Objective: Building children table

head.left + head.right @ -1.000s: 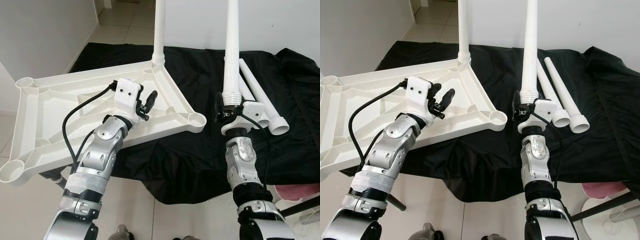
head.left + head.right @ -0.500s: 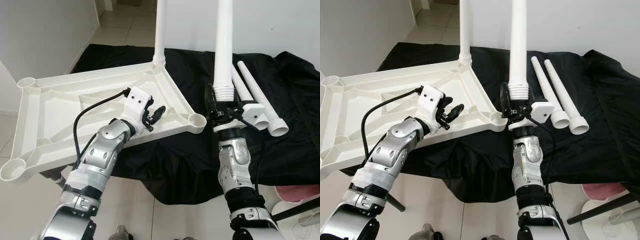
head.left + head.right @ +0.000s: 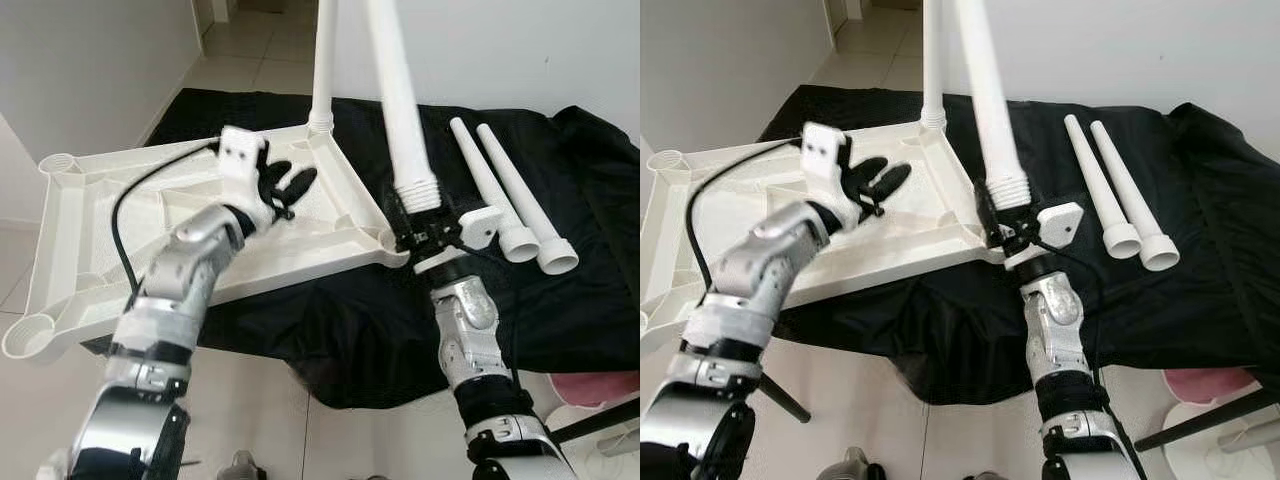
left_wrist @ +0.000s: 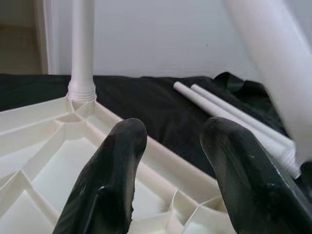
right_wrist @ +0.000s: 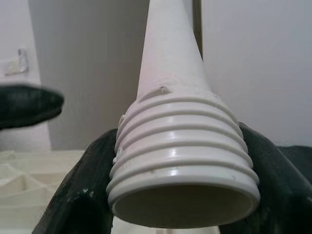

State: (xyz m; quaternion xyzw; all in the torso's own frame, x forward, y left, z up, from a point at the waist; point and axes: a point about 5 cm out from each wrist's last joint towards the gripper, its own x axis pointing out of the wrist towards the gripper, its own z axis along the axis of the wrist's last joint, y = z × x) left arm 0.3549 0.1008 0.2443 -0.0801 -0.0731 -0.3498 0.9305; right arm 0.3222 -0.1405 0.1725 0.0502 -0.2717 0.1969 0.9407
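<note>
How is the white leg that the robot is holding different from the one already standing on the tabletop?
The held leg leans tilted, clamped by the right gripper, its threaded end free. The fitted leg stands upright, seated in a far corner socket of the tabletop, with nothing gripping it. Both are white, tapered tubes.

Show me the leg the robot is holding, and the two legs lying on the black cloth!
held leg (image 3: 400,110), left eye view, mid shaft.
two spare legs (image 3: 500,190), left eye view, the right one's shaft.
black cloth (image 3: 590,290), left eye view, bare part.
</note>
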